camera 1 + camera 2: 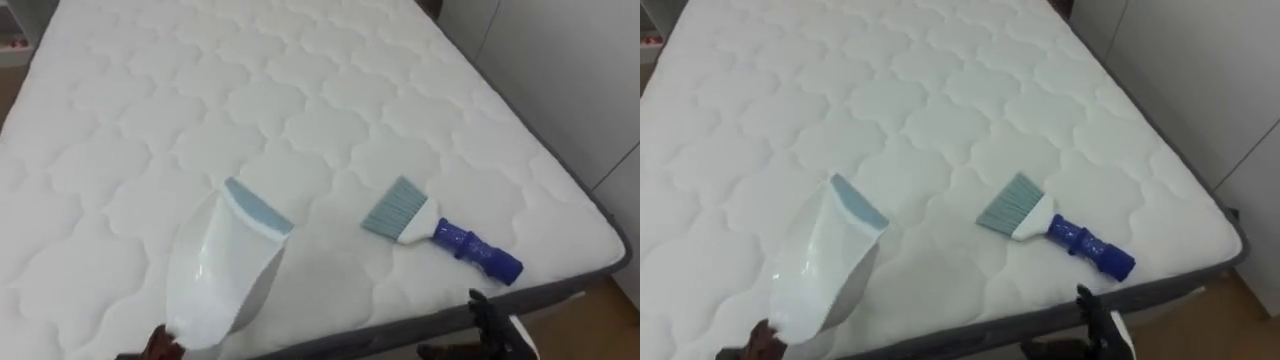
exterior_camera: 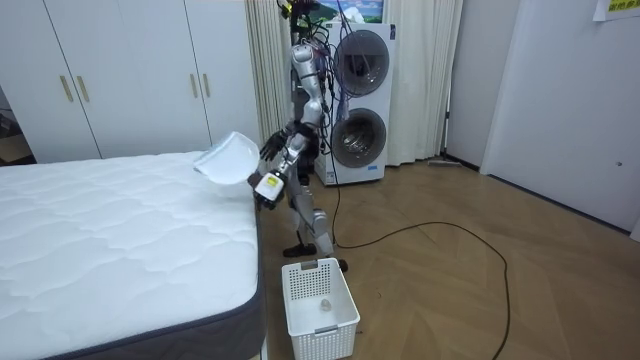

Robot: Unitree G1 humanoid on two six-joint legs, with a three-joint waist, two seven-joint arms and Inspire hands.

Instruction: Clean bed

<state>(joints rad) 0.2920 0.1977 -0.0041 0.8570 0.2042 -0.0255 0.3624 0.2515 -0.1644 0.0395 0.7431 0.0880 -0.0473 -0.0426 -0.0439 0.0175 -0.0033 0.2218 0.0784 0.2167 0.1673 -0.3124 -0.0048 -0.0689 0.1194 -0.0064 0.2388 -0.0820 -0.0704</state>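
A white dustpan (image 1: 222, 268) with a grey-blue lip hangs tilted over the mattress's (image 1: 150, 110) near edge. My left hand (image 1: 156, 344) is shut on its handle at the bottom of the left eye view. In the room view the dustpan (image 2: 228, 160) is raised above the bed's corner. A hand brush (image 1: 440, 232) with a blue handle and grey-blue bristles lies on the mattress to the right of the dustpan, bristles pointing away from me. My right hand (image 1: 488, 322) sits low at the bed's edge, just below the brush handle and apart from it.
I stand at the bed's (image 2: 110, 250) side. A white basket (image 2: 320, 318) with something small in it stands on the wooden floor by the bed's corner. A stacked washer and dryer (image 2: 358, 100) stand behind me. White wardrobe doors (image 1: 590, 80) run along the bed's right side.
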